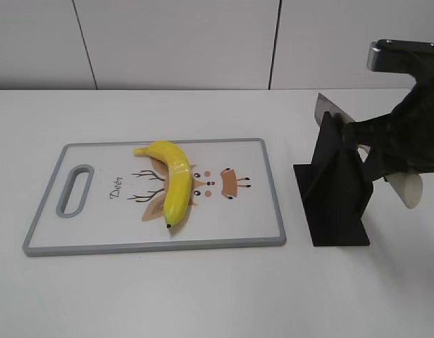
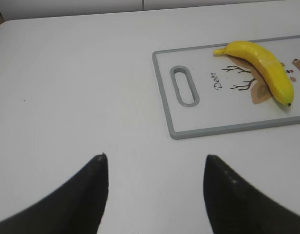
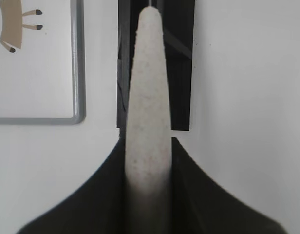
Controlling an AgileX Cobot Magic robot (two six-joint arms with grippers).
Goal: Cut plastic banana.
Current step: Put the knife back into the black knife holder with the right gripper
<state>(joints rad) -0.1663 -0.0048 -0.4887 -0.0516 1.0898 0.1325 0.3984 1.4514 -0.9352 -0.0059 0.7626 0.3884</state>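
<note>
Two grippers: my right gripper [image 3: 147,161] clenches the knife handle [image 3: 146,97] at the stand [image 1: 335,190]; plastic banana [image 1: 172,180] lies left, long axis near-far; left gripper [image 2: 155,190] released.

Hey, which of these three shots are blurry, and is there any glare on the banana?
Exterior view: sharp, with soft highlights on the plastic banana. Left wrist view: board in focus, the left tool slightly soft. Right wrist view: the pale handle in the right tool is blurred up close.
</note>
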